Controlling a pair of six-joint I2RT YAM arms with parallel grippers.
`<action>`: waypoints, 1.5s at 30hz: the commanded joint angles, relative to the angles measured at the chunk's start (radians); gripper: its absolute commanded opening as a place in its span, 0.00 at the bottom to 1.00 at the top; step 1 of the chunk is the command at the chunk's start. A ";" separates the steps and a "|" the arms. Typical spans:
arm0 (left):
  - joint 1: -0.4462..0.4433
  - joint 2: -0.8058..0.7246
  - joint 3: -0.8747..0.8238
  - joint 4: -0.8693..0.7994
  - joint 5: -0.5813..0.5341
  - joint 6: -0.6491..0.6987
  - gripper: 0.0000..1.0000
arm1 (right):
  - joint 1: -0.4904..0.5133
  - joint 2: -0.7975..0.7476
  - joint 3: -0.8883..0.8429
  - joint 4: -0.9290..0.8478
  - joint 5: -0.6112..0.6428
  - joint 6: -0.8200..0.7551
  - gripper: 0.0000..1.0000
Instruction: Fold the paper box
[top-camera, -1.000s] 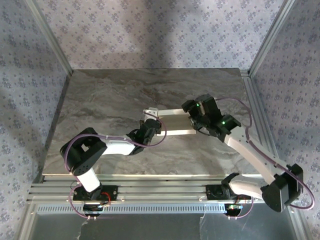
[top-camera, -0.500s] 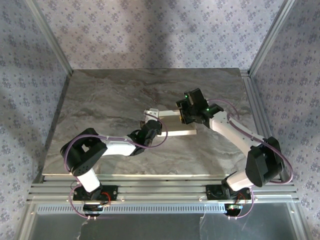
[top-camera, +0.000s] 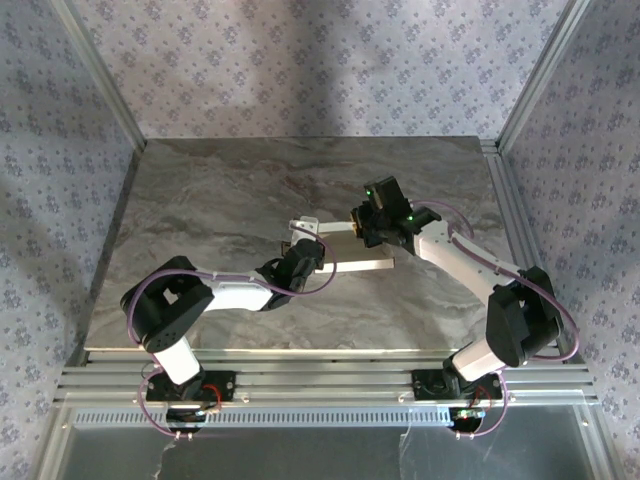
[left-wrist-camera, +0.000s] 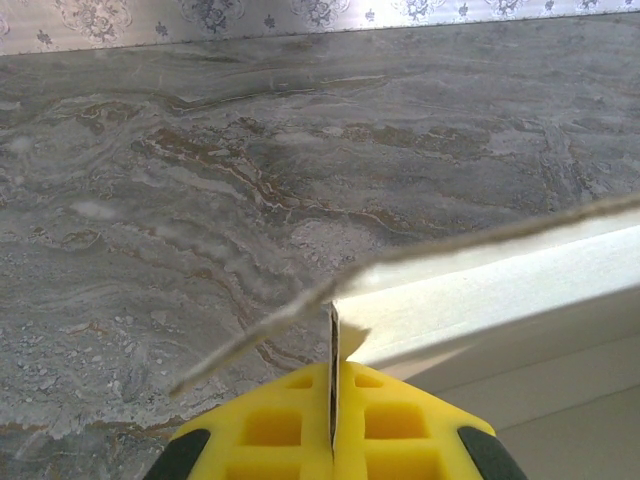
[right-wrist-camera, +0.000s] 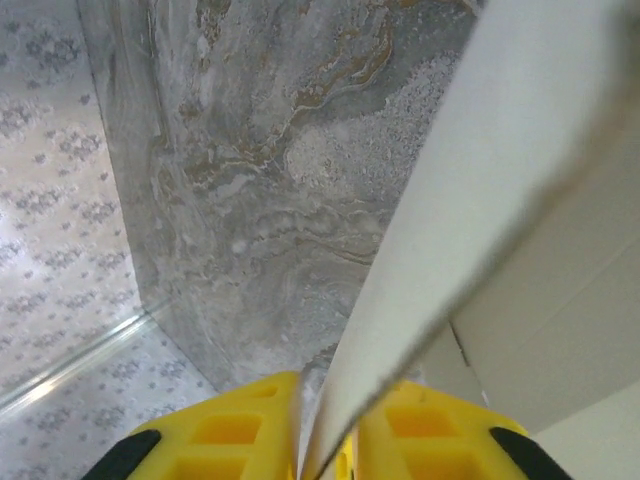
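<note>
Two claws pinch one paper box (top-camera: 345, 250) near the middle of the table (top-camera: 200, 190). On the left, the left claw (top-camera: 308, 256) is clamped tight on a thin flap at the box's left end. The box lies long from left to right and reaches from that claw toward the other one. On the right, the right claw (top-camera: 358, 228) squeezes the box's far wall. Both arms touch it.

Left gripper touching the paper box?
Touching. Left wrist view: the left gripper has its yellow fingers closed on a thin edge of the paper box.
</note>
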 joint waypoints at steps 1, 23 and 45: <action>-0.017 0.016 -0.025 -0.197 0.023 0.005 0.00 | 0.000 -0.024 -0.048 -0.033 -0.010 0.004 0.12; -0.133 -0.361 -0.175 -0.462 0.022 -0.188 0.40 | -0.001 -0.182 -0.321 0.053 -0.027 -0.028 0.00; 0.167 -0.406 0.130 -0.722 0.578 -0.794 0.50 | -0.065 -0.111 -0.295 0.067 -0.146 -0.132 0.00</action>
